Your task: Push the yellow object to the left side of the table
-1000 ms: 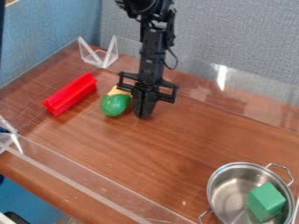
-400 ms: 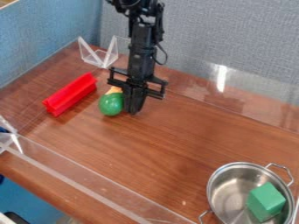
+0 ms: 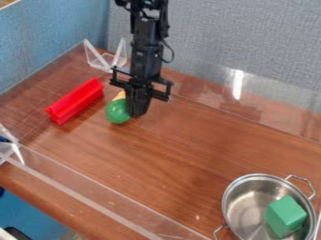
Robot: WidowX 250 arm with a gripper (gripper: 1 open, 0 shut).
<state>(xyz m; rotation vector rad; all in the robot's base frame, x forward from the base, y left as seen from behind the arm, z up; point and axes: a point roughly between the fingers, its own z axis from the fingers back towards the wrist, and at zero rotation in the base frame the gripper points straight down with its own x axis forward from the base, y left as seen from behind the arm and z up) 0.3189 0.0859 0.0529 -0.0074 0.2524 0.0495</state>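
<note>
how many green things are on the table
2: the yellow object, a half-green toy right beside the gripper near the red block, and a green cube inside the metal pot at the near right corner. None seems hidden.

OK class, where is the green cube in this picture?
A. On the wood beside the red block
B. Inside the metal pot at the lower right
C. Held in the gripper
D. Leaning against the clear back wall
B: the green cube sits inside the metal pot at the lower right corner, far from the red block.
</note>
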